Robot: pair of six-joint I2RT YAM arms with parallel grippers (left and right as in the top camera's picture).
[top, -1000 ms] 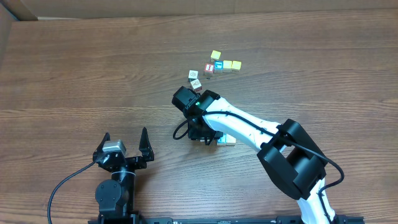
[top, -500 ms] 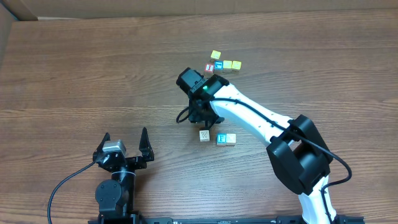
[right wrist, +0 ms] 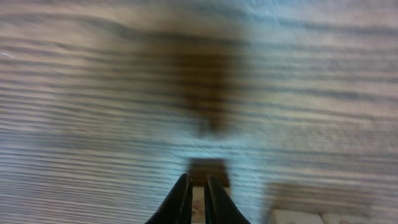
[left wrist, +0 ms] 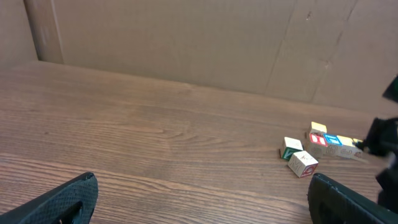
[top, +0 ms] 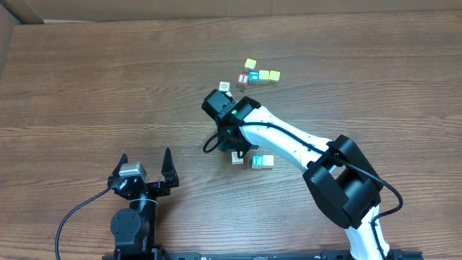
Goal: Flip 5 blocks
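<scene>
Three blocks lie in a row near the table's middle: a pale one (top: 237,158), a blue-lettered one (top: 255,161) and a plain one (top: 268,160). My right gripper (top: 232,144) hangs just above the pale block, pointing down. In the blurred right wrist view its fingers (right wrist: 182,200) stand almost together with nothing between them, and a pale block (right wrist: 208,168) lies below. Farther back are a green-sided block (left wrist: 290,148), a red-bordered block (left wrist: 303,163) and a cluster with a yellow block (top: 250,63). My left gripper (top: 145,157) rests open at the near edge, holding nothing.
The cube with a red "I" (top: 243,78) sits in the far cluster beside a blue-lettered cube (top: 253,75) and two yellowish ones (top: 269,75). A cardboard wall (left wrist: 186,43) stands behind the table. The right arm (top: 289,144) crosses the middle.
The right gripper rose off the near row, leaving the pale block at its left end, then shut its jaws and dropped back toward that block. The left arm has not moved.
</scene>
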